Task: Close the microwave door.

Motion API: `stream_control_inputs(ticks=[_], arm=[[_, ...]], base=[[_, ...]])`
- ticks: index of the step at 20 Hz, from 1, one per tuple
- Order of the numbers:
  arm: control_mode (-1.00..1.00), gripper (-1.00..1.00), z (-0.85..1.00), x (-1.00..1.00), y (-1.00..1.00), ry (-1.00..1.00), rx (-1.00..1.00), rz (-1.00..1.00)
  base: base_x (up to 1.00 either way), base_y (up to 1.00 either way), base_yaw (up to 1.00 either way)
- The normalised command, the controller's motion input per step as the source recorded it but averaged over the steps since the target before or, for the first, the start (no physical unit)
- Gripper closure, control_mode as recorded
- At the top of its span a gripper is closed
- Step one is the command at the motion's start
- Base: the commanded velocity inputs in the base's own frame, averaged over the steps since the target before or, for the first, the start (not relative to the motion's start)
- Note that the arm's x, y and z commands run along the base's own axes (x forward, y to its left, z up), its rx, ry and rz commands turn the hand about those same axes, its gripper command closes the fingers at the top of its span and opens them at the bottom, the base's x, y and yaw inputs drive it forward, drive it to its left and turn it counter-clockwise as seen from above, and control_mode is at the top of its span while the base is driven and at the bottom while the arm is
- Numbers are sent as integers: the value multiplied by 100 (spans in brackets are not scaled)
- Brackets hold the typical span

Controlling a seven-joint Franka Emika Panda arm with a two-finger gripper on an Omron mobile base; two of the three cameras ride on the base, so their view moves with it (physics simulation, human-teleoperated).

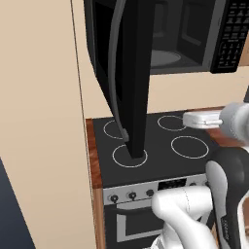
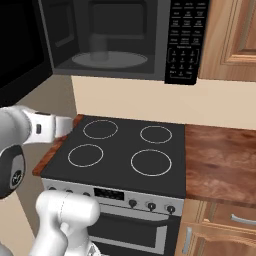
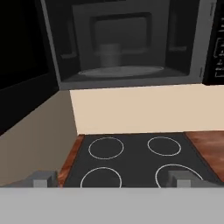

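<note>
The microwave (image 2: 107, 42) hangs above the stove with its grey cavity (image 3: 122, 48) exposed. The microwave door (image 1: 131, 73) stands swung wide open to the left, seen nearly edge-on in the left base view, with its curved grey bar handle (image 1: 115, 73) facing out. In the hand view the door (image 3: 22, 65) is the glossy black panel at the left. My gripper (image 3: 111, 180) is open, its fingertips (image 3: 41, 179) far apart with nothing between them. It hovers over the stove's front, below the cavity and right of the door, touching neither.
A black four-ring stove (image 2: 125, 145) lies under the microwave, with knobs (image 2: 150, 205) and an oven door below. The keypad strip (image 2: 182, 42) is at the microwave's right. A wooden counter (image 2: 220, 160) and wooden cabinets (image 2: 235, 35) stand to the right; a beige wall panel (image 1: 44, 121) to the left.
</note>
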Motion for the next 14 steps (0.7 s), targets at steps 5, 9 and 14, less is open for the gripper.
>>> stream_control_inputs(ticks=[5,9,14], arm=[[-100,-100,30,-47,1,-40,1,0],[-100,-100,32,-38,23,-37,0,0],[-100,-100,34,-82,39,-41,0,6]], base=[[0,0,0],[0,0,0],[0,0,0]])
